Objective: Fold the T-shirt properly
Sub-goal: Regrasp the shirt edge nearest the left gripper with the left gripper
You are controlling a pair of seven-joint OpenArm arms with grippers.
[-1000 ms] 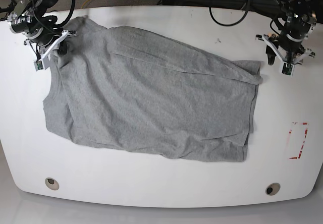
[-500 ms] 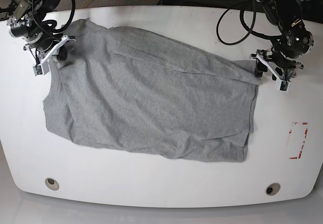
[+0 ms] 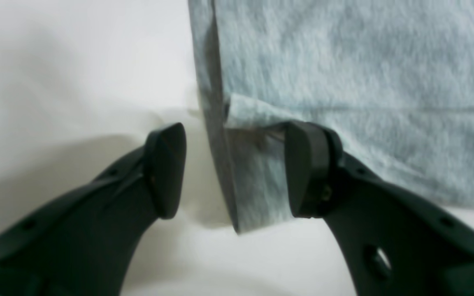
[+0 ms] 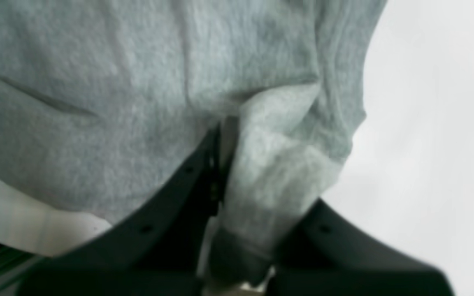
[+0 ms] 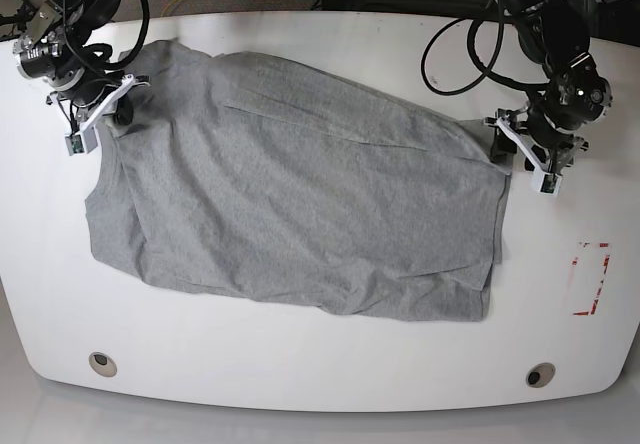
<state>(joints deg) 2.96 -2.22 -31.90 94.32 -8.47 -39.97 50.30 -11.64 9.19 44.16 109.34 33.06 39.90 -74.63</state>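
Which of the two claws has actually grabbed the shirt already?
The right gripper: its fingers are shut on a bunch of the T-shirt. The left gripper is open, fingers either side of the shirt's corner.

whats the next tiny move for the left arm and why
Probably shut the left tool on the T-shirt. In the left wrist view its fingers stand open astride the shirt's corner edge, one finger over bare table, the other on the cloth. The right tool already appears shut on the far corner, so both ends could then lift together.
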